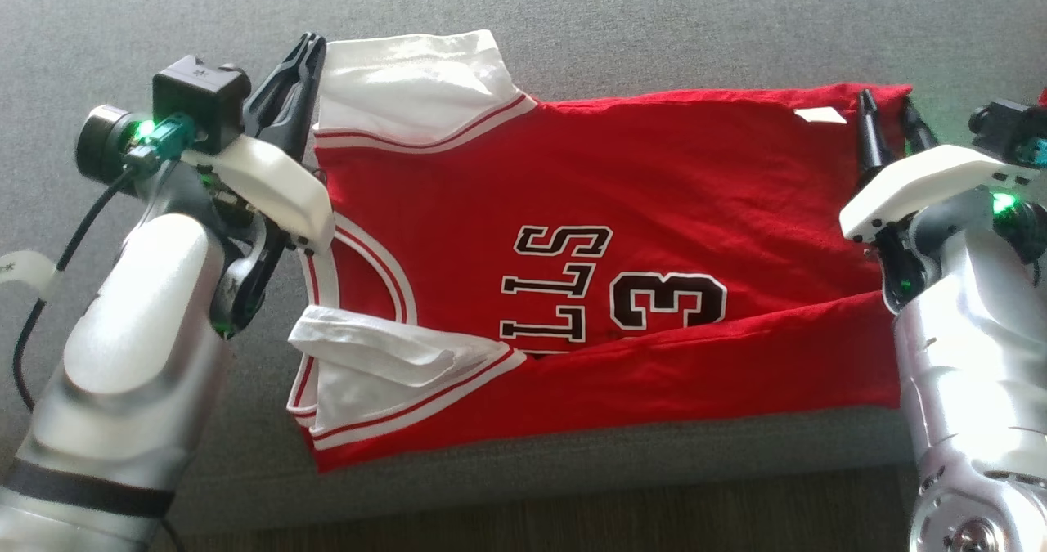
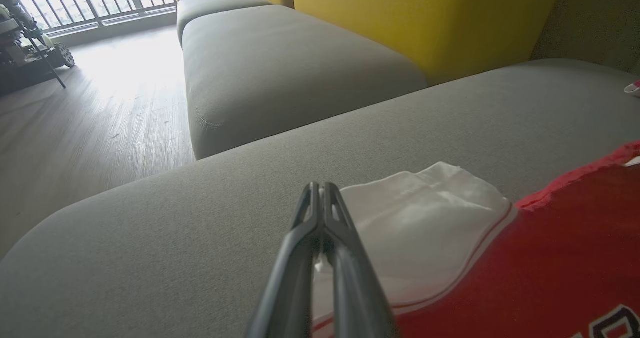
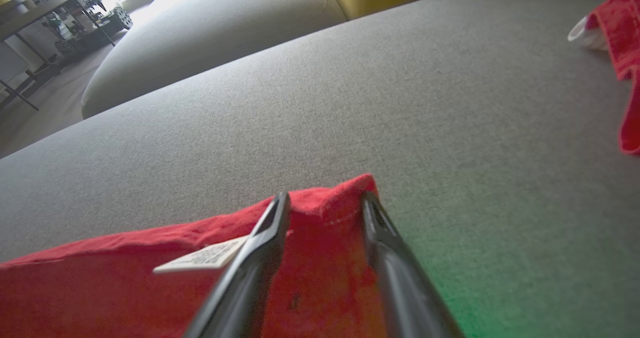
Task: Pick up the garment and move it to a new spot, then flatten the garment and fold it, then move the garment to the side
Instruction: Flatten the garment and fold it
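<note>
Right hand (image 3: pixel 325 198) straddles hem corner of red, white-sleeved jersey (image 1: pixel 671 200)

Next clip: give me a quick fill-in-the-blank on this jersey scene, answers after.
The jersey lies on a ___ sofa cushion. Its sleeves are ___. The number printed on it is ___. The gripper with fingers spread over the red corner is the robot's ___ one.
Answers: gray, white, 3, right.

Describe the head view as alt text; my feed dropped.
A red jersey lies spread on a grey sofa, white sleeves to the left, its near edge folded over. The left pincer, shut, sits at the far sleeve; the right pincer, open, straddles the jersey's far right corner.
</note>
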Controlling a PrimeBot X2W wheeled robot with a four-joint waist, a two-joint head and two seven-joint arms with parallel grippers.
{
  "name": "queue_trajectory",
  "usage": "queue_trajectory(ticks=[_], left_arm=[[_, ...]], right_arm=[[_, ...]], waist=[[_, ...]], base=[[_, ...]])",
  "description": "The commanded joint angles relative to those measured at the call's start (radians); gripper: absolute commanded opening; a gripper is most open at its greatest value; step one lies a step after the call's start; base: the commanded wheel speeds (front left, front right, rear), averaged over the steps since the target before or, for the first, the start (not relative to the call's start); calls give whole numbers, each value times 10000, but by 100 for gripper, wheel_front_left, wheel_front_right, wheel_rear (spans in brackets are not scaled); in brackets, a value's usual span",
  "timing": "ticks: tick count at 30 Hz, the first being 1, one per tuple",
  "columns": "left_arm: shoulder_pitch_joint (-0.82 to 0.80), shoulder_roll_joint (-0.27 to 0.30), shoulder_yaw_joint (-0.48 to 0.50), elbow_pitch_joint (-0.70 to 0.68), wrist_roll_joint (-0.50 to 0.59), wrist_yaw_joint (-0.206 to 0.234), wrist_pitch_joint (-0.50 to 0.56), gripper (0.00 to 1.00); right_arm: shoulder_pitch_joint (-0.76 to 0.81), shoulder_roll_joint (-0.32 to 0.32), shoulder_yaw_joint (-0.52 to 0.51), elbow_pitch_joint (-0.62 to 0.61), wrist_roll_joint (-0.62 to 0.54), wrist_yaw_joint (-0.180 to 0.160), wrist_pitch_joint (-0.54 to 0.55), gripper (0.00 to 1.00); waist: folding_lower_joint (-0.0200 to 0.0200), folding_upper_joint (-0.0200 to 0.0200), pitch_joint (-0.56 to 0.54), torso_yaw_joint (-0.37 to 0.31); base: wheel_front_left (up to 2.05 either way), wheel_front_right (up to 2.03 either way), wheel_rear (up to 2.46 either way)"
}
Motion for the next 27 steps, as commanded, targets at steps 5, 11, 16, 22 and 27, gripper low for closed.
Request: queue_trajectory(ticks=[5, 11, 16, 22, 27], left_arm=[[-111, 435, 328, -510, -112, 218, 85, 0], [68, 390, 417, -496, -276, 336, -125, 0], [469, 399, 538, -599, -513, 432, -295, 0], [1153, 655, 681, -877, -704, 594, -355, 0], [1740, 832, 796, -1123, -891, 737, -357, 0]], right_arm=[[-643, -18, 59, 413, -341, -2, -285, 0], [-676, -18, 144, 423, -338, -2, -623, 0], [-368, -18, 493, 52, 180, -2, -740, 0], [521, -90, 866, -623, 691, -2, -760, 0], [1219, -340, 1144, -791, 953, -2, -661, 0]], waist=[[0, 0, -6, -11], [0, 0, -290, 2], [0, 0, -677, 62], [0, 0, -1150, 128], [0, 0, -1489, 162]], base=[[0, 0, 0], [0, 0, 0], [0, 0, 0], [0, 0, 0], [0, 0, 0]])
